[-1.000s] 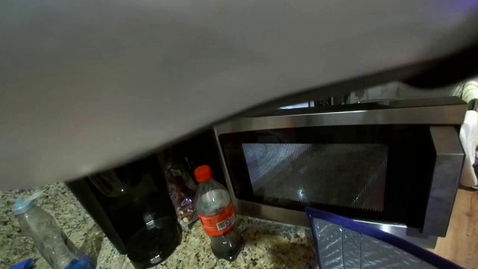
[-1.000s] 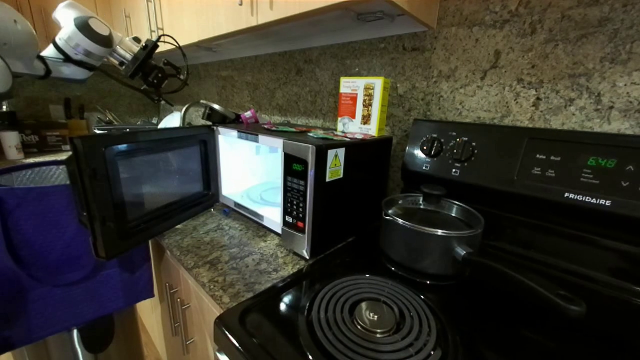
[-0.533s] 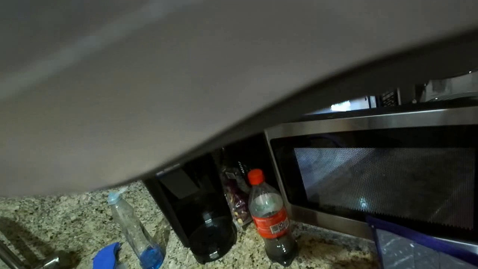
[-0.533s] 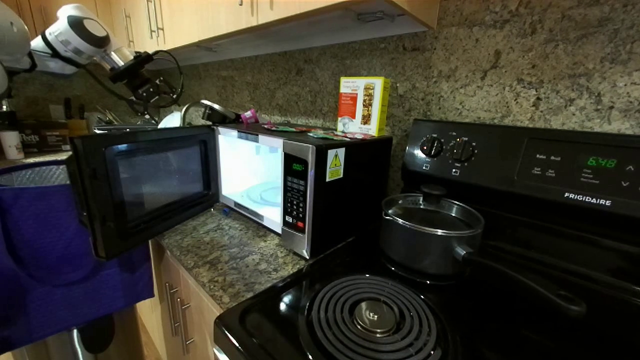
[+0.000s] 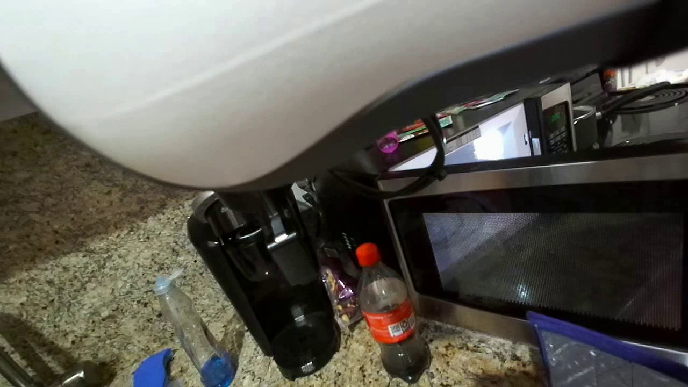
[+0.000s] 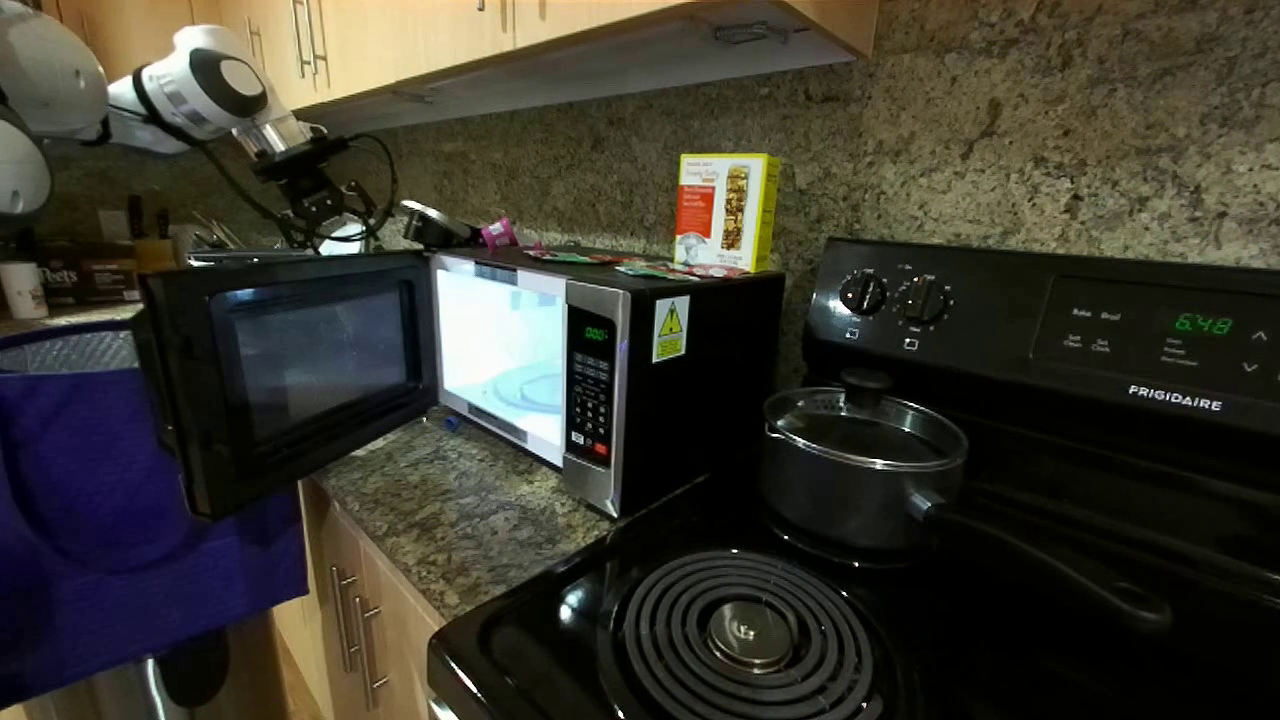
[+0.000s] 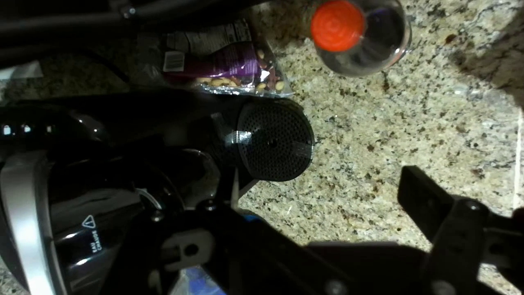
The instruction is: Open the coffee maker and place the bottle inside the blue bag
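The black coffee maker [image 5: 301,328] stands on the counter in an exterior view, its top partly behind the arm. In the wrist view it lies at left [image 7: 172,123], with its round drip grate and silver handle showing; I cannot tell whether its lid is open. The cola bottle [image 5: 389,322] stands upright beside it; its red cap shows in the wrist view [image 7: 337,25]. The blue bag [image 6: 90,470] hangs at the counter's front, its lined rim also showing in an exterior view [image 5: 602,341]. My gripper [image 7: 321,182] is open and empty above the counter, its left finger overlapping the coffee maker.
The microwave [image 6: 690,390] stands with its door [image 5: 537,258] swung out beside the bottle. A nut bag [image 7: 233,61] lies between coffee maker and bottle. A clear bottle with blue liquid [image 5: 193,333] stands on the coffee maker's other side. Wall cabinets [image 6: 420,45] hang above.
My arm has lifted away in an exterior view, uncovering the coffee maker's top. My gripper has come lower. That exterior view shifted between one second and half a second ago.
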Robot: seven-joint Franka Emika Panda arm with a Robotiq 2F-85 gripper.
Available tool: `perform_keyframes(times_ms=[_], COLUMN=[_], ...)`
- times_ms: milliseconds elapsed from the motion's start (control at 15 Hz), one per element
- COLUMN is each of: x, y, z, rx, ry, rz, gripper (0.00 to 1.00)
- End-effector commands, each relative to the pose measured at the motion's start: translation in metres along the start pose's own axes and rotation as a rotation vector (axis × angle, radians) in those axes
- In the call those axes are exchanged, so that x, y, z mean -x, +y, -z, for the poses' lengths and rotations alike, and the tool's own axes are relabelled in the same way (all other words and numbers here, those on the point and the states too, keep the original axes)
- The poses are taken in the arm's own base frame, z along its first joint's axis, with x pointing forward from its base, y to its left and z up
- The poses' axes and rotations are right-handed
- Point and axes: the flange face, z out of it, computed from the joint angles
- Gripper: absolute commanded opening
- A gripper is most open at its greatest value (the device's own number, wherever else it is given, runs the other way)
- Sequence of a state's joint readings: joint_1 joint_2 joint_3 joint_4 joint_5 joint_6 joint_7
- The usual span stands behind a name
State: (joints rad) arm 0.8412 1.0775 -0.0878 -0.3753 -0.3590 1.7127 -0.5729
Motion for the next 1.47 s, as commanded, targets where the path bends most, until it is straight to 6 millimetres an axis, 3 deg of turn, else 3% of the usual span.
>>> perform_keyframes(times_ms=[0,733,933,1400], x=[0.002,0.001,0.002,-0.006], y=[0.016,0.051,0.054,0.056], z=[0.001,0.006,0.006,0.002], rx=[0.044,0.113,0.128,0.371], ry=[0.072,0.350,0.361,0.326], rz=[0.054,0.058,0.050,0.084], gripper=[1.00,1.00,1.00,1.00])
